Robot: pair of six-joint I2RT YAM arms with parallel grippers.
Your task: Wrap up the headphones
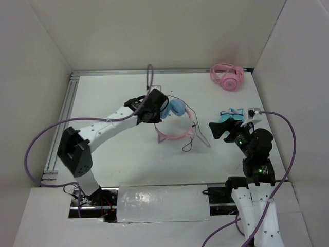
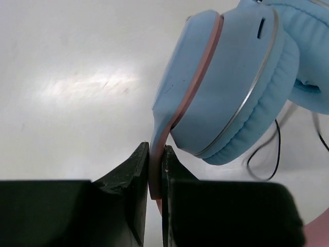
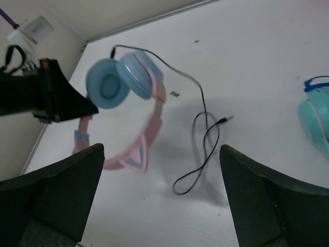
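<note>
The headphones [image 1: 177, 108] have light blue round ear cups [image 3: 123, 80] and a pink headband with cat ears [image 3: 139, 154]. My left gripper [image 1: 163, 110] is shut on the pink headband just below one ear cup [image 2: 226, 87], with the band pinched between the two fingers [image 2: 156, 175]. The headband [image 1: 175, 135] hangs down toward the table. The thin black cable [image 3: 203, 139] lies in loose loops on the table to the right of the headphones, its plug end free. My right gripper [image 1: 215, 129] is open and empty, near the cable [image 1: 193, 131]; in the right wrist view it [image 3: 162, 154] is above the cable.
Teal headphones [image 1: 231, 116] lie just behind my right gripper and show at the right edge of the right wrist view [image 3: 316, 113]. All-pink headphones [image 1: 226, 77] lie in the back right corner. White walls enclose the table, and a metal rail [image 1: 61, 118] runs along its left edge.
</note>
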